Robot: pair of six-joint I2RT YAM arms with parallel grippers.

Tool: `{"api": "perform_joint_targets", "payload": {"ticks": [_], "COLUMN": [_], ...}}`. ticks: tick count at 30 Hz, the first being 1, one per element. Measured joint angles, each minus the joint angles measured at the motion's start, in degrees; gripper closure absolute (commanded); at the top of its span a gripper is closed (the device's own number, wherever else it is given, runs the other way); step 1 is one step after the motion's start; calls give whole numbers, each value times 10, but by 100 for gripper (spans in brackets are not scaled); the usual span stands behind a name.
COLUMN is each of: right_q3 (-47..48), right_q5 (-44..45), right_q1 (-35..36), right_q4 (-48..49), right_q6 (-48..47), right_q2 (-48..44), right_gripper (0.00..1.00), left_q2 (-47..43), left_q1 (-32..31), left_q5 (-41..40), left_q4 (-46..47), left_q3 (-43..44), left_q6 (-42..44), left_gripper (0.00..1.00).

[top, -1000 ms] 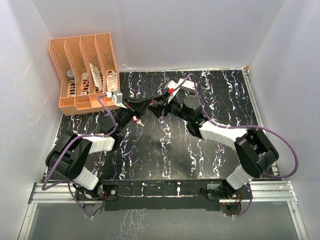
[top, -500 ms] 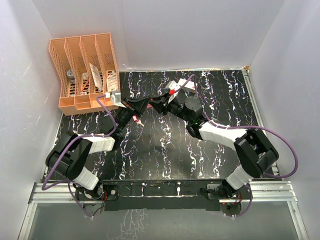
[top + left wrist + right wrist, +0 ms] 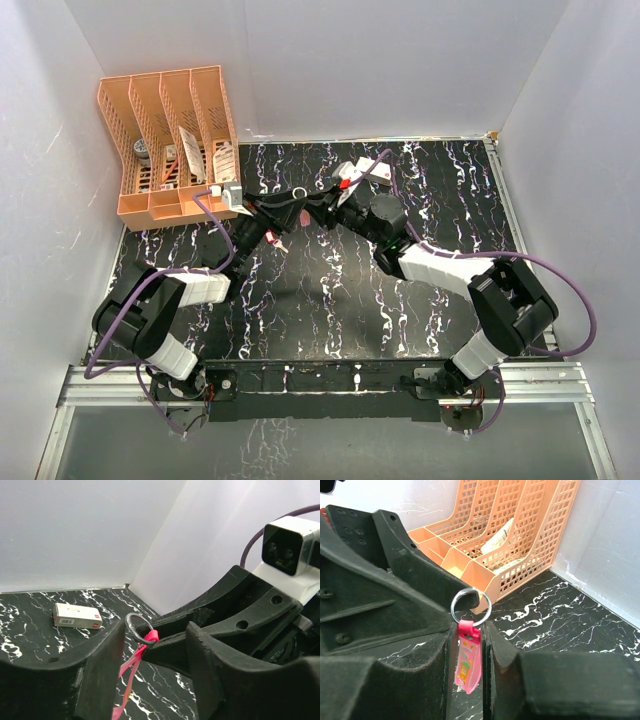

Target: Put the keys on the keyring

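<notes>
Black marbled table [image 3: 300,300] lies under both arms, which lean in to meet above its far half. Over the last second the right gripper [image 3: 159,639] has closed its fingers on the ring, beside the left gripper's fingers. The left one stands part open, a finger on each side of the ring, apparently gripping nothing. The right one is drawn almost together on the keyring [image 3: 466,628] at its red clasp, holding it aloft with the pink tag [image 3: 468,662] hanging free. No keys show at the ring, so this looks like a regrasp and threading has not yet begun.
</notes>
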Motion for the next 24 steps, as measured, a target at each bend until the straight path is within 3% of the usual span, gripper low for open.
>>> {"api": "perform_joint_targets", "payload": {"ticks": [7, 13, 24], "right_q3": [-23, -48, -93], "right_q5": [16, 28, 27], "right_q1": [0, 0, 0], "right_q4": [-11, -43, -110], "right_q6": [-6, -16, -42], "right_q2": [-19, -52, -141], "right_gripper": [88, 89, 88], "left_q2": [0, -14, -184], "left_q1": [-2, -2, -1], "left_q5": [-1, -15, -110], "left_q4": [-1, -2, -55], "left_q3": [-5, -30, -66], "left_q6": [3, 17, 99], "left_gripper": [22, 15, 9]}}
